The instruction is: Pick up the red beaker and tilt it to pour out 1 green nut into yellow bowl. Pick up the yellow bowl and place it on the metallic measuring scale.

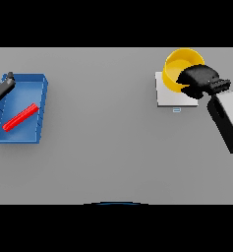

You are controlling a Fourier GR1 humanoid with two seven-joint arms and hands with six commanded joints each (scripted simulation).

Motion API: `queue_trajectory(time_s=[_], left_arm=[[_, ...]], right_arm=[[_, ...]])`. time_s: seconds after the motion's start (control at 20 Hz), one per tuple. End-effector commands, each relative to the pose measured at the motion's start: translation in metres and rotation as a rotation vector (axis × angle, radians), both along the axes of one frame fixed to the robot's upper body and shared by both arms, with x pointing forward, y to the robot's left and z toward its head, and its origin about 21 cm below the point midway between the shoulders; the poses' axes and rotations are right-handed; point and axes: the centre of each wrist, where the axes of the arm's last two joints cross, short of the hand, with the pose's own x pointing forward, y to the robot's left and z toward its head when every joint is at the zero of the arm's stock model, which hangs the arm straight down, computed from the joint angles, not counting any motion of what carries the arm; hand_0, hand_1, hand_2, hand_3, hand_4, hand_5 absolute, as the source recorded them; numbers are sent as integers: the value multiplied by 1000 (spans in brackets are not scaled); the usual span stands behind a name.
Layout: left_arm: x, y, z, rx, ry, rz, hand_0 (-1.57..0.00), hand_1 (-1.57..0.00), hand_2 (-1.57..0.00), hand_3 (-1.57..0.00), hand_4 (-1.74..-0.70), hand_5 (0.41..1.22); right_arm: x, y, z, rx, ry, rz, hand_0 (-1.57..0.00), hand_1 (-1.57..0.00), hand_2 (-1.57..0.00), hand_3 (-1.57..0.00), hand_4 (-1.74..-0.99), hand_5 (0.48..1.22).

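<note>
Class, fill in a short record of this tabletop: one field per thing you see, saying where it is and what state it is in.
yellow bowl: far right, tilted, over the scale, held
right hand: shut on the bowl's rim
measuring scale: far right, flat on the table, under the bowl
red beaker: lying on its side in the blue tray
blue tray: left side of the table
left hand: at the tray's far left corner, holding nothing; fingers unclear
green nut: not visible
</note>
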Motion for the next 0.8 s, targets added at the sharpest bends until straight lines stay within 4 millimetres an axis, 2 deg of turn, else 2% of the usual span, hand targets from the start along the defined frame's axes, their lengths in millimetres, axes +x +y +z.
queue_trajectory(time_s=[0.0,0.15,0.3,0.45,0.5,0.6,0.65,0.75], left_arm=[[0,2,0,1,3,-2,1,1,1,1,-722,681],[2,1,-4,2,9,-3,1,1,1,1,-725,676],[1,0,-2,8,-5,-6,1,1,1,1,-726,673],[0,-1,-4,11,9,-10,1,1,1,1,-722,668],[-1,-1,-4,14,1,-10,1,1,1,1,-724,667],[0,-2,-2,15,-1,-11,1,1,1,1,-724,671],[0,0,-3,9,1,-9,1,1,1,1,-722,671],[2,-3,0,11,8,-4,1,1,1,1,-719,668]], right_arm=[[0,-2,-5,1,7,-3,-1571,-1571,-1396,-1362,-1741,1221],[0,-4,-11,26,20,-13,-1571,-1571,-1379,-1331,-1741,1221],[1,-2,-18,49,29,-15,-1571,-1571,-1345,-1403,-1741,1221],[1,-3,-21,61,34,-14,-1464,-1571,-1335,-1451,-1741,1221],[1,-3,-25,58,34,-11,-1448,-1501,-1382,-1390,-1734,1221],[1,-4,-23,74,43,-15,-1492,-1484,-1450,-1097,-1737,1221],[0,-5,-20,75,42,-15,-1439,-1337,-1286,-990,-1688,1221],[0,-2,-19,60,49,-11,-990,-882,-921,-796,-1629,1080]])
